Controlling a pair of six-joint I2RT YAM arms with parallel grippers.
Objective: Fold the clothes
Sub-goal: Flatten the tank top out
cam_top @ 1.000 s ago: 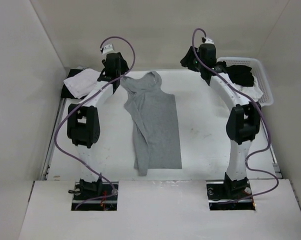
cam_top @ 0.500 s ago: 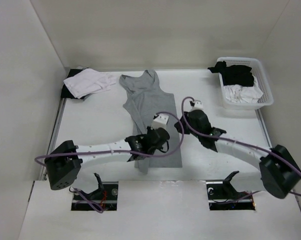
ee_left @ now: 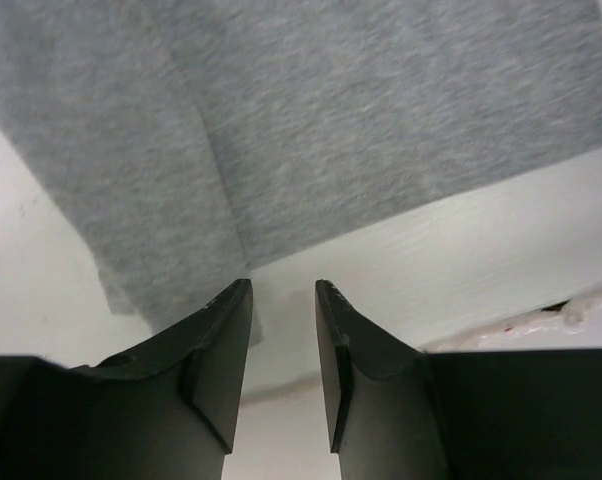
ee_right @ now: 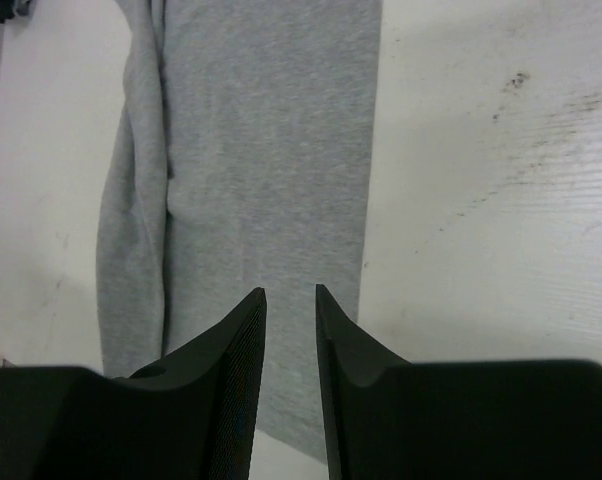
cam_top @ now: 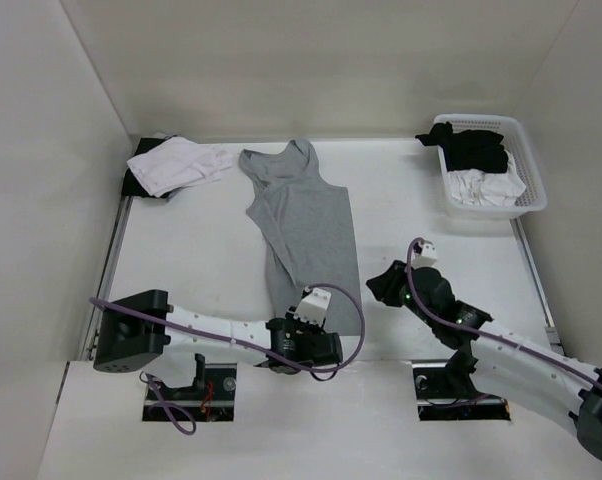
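Partly out of sight
From overhead, the left end effector (cam_top: 311,348) covers part of the tank top's (cam_top: 306,225) near hem; the right arm (cam_top: 541,365) runs off the lower right corner.

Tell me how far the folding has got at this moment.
Done: the plain grey knit sleeveless tank top lies lengthwise on the white table, one long side seemingly folded inward. In hand: the left gripper and right gripper hover by its near end, jaws slightly apart, gripping nothing. Left: the crosswise folds, since the top is at full length.
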